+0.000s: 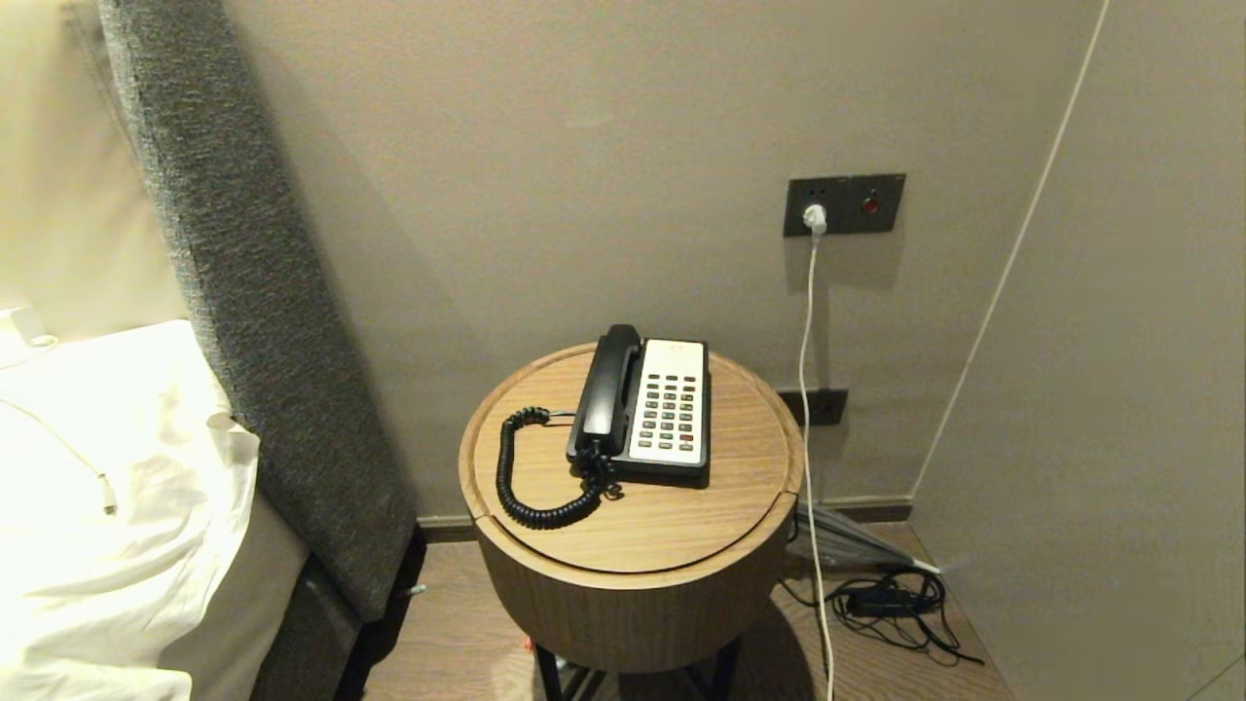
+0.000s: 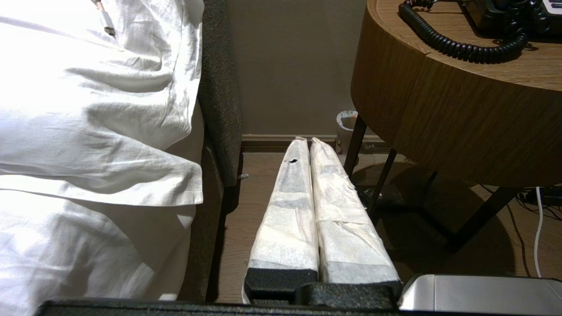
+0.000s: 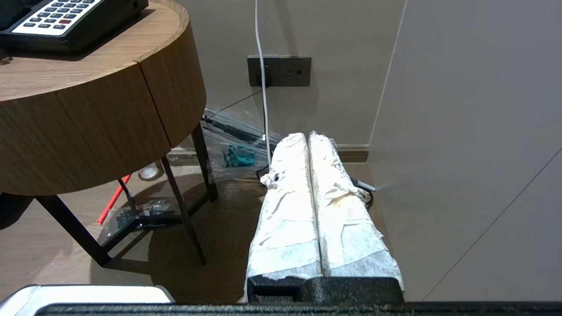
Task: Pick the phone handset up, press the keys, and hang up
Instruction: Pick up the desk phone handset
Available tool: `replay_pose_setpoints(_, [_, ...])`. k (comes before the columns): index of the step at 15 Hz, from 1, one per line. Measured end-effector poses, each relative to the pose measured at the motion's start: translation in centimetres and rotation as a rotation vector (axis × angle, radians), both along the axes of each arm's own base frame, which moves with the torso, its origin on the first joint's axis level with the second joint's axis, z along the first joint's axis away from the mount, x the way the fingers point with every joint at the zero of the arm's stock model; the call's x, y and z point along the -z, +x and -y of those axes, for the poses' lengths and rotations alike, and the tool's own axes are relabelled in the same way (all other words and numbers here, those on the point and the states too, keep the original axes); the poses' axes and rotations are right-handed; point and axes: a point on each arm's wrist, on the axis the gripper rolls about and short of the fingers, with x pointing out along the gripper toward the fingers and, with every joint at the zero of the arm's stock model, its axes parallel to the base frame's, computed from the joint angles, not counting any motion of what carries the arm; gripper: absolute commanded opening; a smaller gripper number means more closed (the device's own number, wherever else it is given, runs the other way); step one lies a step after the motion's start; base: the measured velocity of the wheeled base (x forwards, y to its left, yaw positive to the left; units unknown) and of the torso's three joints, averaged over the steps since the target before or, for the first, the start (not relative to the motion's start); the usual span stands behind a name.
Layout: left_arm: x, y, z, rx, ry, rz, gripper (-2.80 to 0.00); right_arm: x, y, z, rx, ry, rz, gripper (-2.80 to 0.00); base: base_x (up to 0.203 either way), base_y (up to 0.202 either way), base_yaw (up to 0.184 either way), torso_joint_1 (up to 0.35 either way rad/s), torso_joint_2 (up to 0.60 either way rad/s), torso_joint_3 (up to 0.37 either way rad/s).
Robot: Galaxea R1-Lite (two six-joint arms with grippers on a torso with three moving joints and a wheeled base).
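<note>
1. 2 tools sit low, both outside the head view and well short of the phone.
2. Left tool (image 2: 309,141) is clenched on nothing, its 2 white-wrapped fingers (image 2: 290,206) pressed together; it points at the floor gap between the bed (image 2: 88,131) and the round wooden counter (image 2: 439,109).
3. Right tool (image 3: 308,134) is clenched the same way and holds nothing, aimed at the floor beside the counter's legs, near the white cable (image 3: 262,87) hanging down the wall.
4. Phone handset (image 1: 608,389) lies in its cradle along the left side of the phone base (image 1: 706,409), on the counter top toward the wall.
5. Keys (image 1: 672,409) form a grid in the white faceplate just right of the handset, 1 of them red.
6. Coiled cord (image 1: 516,487) loops from the handset's near end across the counter's left part.
7. Wall plate (image 1: 845,204) above the counter holds a white plug and 1 red button.
</note>
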Motion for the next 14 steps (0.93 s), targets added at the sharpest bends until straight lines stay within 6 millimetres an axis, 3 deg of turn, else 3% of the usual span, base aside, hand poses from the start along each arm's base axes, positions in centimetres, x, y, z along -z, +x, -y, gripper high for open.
replay_pose_setpoints(14, [0.02,0.01,0.0,-0.001,-0.006,0.0,-2.8,0.0,0.0,0.0,0.0,-0.003,0.0,-2.8,0.0,0.0,0.0,0.0,0.0,0.0])
